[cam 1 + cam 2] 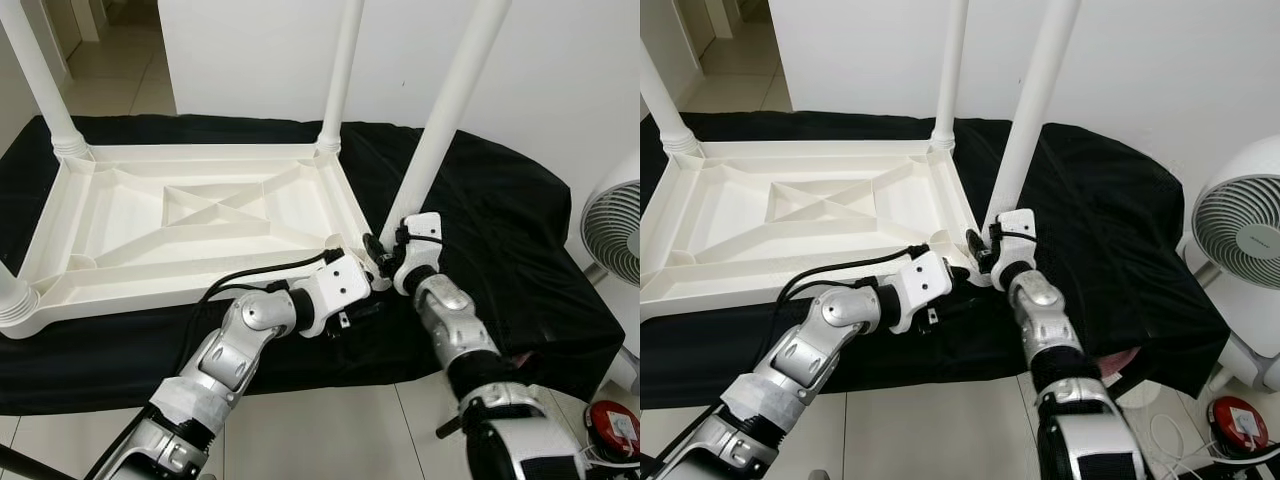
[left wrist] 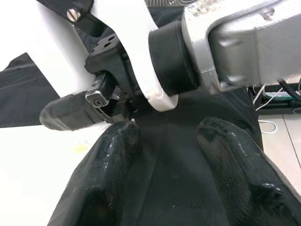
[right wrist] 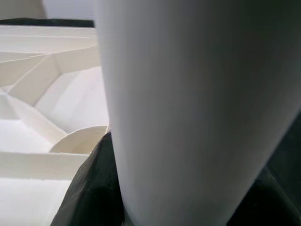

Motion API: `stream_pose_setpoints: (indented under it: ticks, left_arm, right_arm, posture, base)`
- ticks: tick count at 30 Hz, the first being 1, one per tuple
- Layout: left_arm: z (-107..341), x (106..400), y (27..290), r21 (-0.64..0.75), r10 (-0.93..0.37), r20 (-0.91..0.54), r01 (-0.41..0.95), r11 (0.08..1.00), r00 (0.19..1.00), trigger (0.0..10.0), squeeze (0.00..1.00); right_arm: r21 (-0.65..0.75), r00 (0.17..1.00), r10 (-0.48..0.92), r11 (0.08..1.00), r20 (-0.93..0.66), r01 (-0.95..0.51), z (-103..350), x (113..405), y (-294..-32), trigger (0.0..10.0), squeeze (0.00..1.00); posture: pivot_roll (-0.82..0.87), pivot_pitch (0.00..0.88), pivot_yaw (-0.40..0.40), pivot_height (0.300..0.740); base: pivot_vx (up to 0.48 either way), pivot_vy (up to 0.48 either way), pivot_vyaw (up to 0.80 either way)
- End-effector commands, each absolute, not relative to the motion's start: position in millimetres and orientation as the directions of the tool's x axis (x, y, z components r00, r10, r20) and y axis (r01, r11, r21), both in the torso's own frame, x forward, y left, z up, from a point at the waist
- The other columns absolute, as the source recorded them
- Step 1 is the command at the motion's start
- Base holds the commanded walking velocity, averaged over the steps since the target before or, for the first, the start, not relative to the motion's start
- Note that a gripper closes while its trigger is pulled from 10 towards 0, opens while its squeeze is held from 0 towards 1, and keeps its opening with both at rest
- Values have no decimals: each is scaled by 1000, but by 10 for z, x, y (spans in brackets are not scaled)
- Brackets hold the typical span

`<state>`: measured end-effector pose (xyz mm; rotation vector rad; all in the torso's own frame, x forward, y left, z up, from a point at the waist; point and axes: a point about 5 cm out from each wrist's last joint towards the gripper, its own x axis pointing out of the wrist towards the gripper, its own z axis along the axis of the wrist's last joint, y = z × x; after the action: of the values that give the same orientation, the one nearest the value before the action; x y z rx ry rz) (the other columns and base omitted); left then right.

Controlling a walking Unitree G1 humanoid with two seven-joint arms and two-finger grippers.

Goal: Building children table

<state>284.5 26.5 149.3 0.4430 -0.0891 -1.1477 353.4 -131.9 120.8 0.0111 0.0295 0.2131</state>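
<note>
The white table top (image 1: 180,220) lies upside down on a black cloth (image 1: 500,230), its ribbed underside facing up. Three legs already stand in their corners: one at the far left (image 1: 40,80), one at the far right (image 1: 340,70), and the stub of one at the near left (image 1: 12,300). The fourth leg (image 1: 445,110) is at the near right corner, and it stands about upright like the others.

The right gripper (image 1: 385,250) is clamped around the foot of this leg, right at the corner socket; in the right wrist view the leg (image 3: 197,108) fills the space between the fingers. The left gripper (image 1: 362,296) sits just beside it, on the near side of the corner, with its fingers (image 2: 108,160) spread apart and holding nothing. Whether they touch the table edge is hard to say from this close.

So the right arm has the leg, and the coming move likely turns on keeping it upright so that the foot seats squarely in the socket.
</note>
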Motion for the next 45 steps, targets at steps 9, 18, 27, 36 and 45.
stream_pose_setpoints:
  ticks: [9, 18, 27, 36, 45]
  left_arm:
    - [1492, 2835, 228, 399, -889, -140, 847, 352, 435, 10000, 0]
    - [1495, 2841, 222, 404, -891, -142, 847, 346, 432, 10000, 0]
    - [1498, 2846, 224, 408, -890, -140, 845, 347, 434, 10000, 0]
    - [1520, 2878, 214, 411, -889, -133, 841, 353, 438, 10000, 0]
    - [1545, 2908, 208, 428, -887, -131, 833, 351, 442, 10000, 0]
  right_arm:
    - [28, 981, -126, 991, -144, 131, 929, 3201, -1255, 10000, 0]
    - [55, 988, -105, 992, -112, 112, 1034, 3193, -1267, 10000, 1000]
    - [-23, 990, 38, 999, -135, -41, 1050, 3230, -1383, 10000, 314]
    - [-96, 947, 310, 943, -81, -317, 1184, 3334, -1446, 10000, 0]
    - [-220, 850, 520, 823, -81, -524, 1289, 3437, -1451, 10000, 0]
  posture:
    - [-67, 0, -86, 740]
    - [-63, 0, -86, 740]
    - [-65, 0, -86, 740]
    - [-80, 0, -70, 740]
    - [-74, 0, -69, 740]
  base:
    - [0, 0, 0]
    - [0, 0, 0]
    - [0, 0, 0]
    - [0, 0, 0]
    - [0, 0, 0]
